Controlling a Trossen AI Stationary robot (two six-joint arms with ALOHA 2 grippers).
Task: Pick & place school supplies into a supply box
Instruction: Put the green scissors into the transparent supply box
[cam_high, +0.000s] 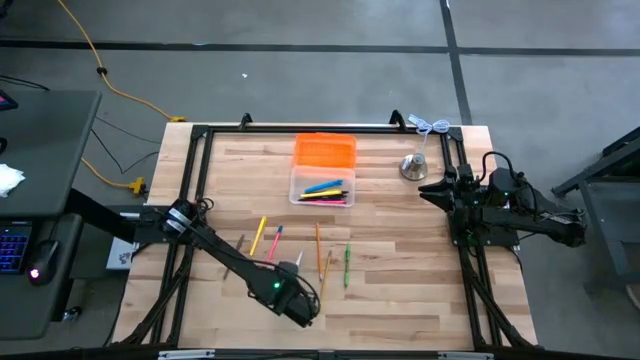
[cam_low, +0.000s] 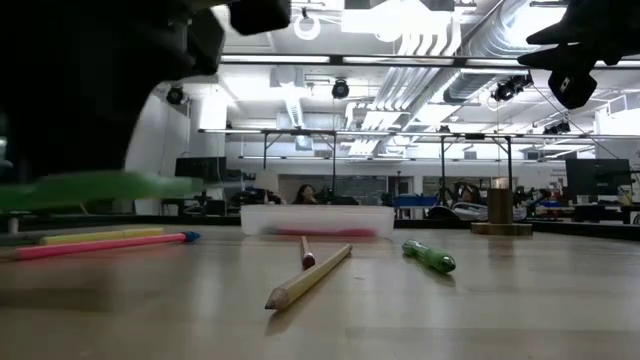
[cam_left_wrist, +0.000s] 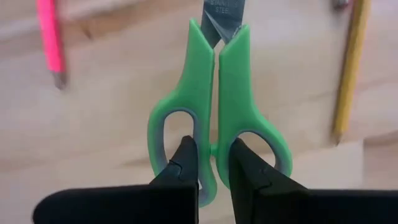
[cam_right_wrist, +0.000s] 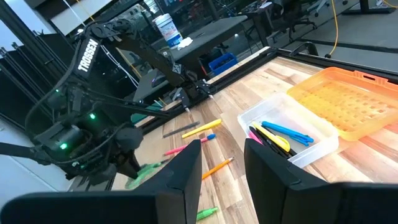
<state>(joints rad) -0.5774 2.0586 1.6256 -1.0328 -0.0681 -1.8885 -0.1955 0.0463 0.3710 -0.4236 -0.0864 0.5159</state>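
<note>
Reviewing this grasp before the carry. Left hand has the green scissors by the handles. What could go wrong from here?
1. The left hand pinches only the inner handle bars of the scissors; the blade end sticks out ahead, so they may pivot or slip in transit.
2. The supply box already holds several pens, so the scissors may land across them or on the rim.
3. Pencils lie between hand and box; a low carry could knock them.

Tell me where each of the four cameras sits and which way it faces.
High: overhead, straight down on the table; both arms show.
Low: at tabletop height, level toward the box; dark arm parts hang above.
Left wrist: on the left arm, facing down at the scissors, clamped by its own fingers.
Right wrist: on the right arm, facing across the table past its own jaws to the box and the left arm.
Shared: high, low and right wrist see the box.
</note>
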